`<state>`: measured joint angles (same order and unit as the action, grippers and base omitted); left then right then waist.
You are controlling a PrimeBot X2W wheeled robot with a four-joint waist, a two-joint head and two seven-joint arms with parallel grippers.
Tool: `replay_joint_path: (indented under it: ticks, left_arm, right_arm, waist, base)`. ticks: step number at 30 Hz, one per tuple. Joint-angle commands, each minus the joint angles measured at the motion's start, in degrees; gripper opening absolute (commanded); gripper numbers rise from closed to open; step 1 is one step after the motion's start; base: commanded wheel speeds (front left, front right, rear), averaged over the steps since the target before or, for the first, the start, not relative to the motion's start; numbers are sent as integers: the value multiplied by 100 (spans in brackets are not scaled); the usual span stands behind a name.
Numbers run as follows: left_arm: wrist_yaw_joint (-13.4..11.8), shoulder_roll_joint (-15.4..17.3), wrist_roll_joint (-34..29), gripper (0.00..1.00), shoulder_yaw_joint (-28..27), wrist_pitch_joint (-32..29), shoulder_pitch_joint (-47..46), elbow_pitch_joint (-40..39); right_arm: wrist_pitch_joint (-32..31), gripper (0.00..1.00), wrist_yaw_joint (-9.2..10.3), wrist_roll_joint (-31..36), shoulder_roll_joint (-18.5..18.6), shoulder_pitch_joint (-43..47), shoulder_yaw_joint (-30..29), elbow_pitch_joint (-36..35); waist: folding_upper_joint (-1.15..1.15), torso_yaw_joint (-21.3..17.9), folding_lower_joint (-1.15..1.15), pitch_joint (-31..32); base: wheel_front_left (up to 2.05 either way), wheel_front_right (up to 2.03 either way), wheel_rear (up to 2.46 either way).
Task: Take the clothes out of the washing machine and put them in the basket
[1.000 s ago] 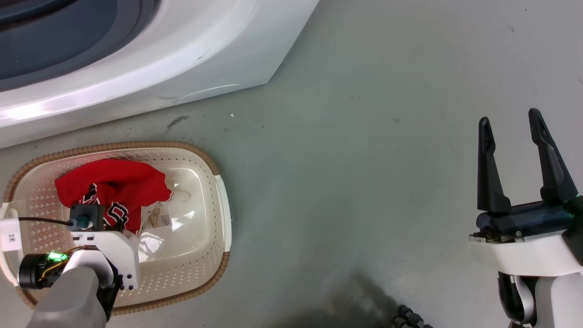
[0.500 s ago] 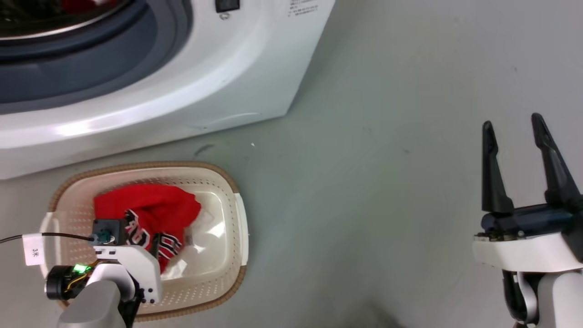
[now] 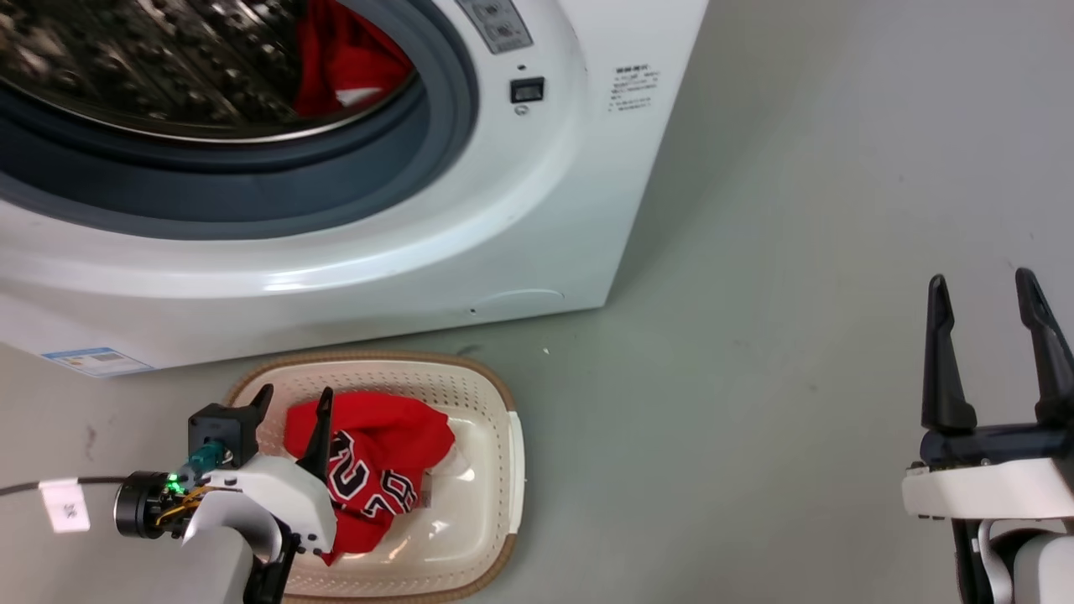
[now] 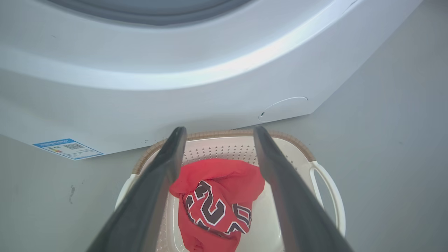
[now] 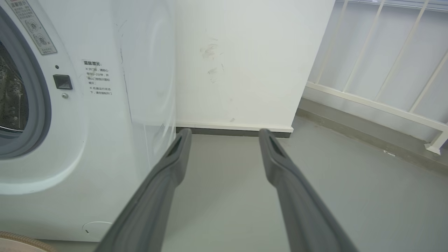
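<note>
One jersey [image 3: 369, 474] already down: lies bunched in the basket [image 3: 503, 401], lettering up, just beneath the left pincer [image 3: 295, 394], spread wide and holding nothing. Leaves a second red garment [image 3: 344, 59] up in the drum [image 3: 126, 75] of the washing machine [image 3: 537, 218], slumped at the right of the opening, above and ahead of that pincer, past the grey rim. Shows no clear long axis, only a hanging fold. Favours the left arm as the nearer; keeps the right pincer [image 3: 980, 289], equally spread and bare, well off to the right over the floor [image 3: 755, 377]. Differs from a second ago: head camera tilted up, so drum now in sight; left fingers [image 3: 320, 432], then hidden low in the basket, now raised toward the machine.
</note>
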<state>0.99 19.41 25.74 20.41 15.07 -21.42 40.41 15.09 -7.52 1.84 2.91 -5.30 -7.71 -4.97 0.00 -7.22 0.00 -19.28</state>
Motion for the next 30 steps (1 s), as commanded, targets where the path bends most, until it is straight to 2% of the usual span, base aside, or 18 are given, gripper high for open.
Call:
replay_joint_path:
  ticks: [1,7,16,20,23,30]
  left_arm:
    - [-25,-40,-151,100,-164,14,208,-311]
    - [50,-200,-619,100,-807,14,686,-1386]
    - [300,-257,-1011,100,-1259,15,669,-2143]
    - [407,-155,-1034,100,-1362,15,407,-2280]
    - [484,30,-893,100,-1468,-71,-201,-2167]
    - [546,555,-599,100,-1711,-797,-1356,-1874]
  right_arm:
    - [13,100,6,0,-5,115,12,39]
    - [12,100,7,4,-5,220,53,81]
    - [12,100,6,-64,-5,277,113,72]
    - [12,100,6,-142,-5,220,205,39]
    - [12,100,6,-237,-6,127,238,4]
    - [12,100,6,-393,-7,-44,456,-81]
  waist:
    - [0,172,0,228]
    - [0,205,0,407]
    - [0,27,0,400]
    - [0,-166,0,215]
    - [0,-402,0,-162]
    - [0,-877,0,-865]
  base:
    - [0,0,0]
    - [0,0,0]
    - [0,0,0]
    - [0,0,0]
    - [0,0,0]
    - [0,0,0]
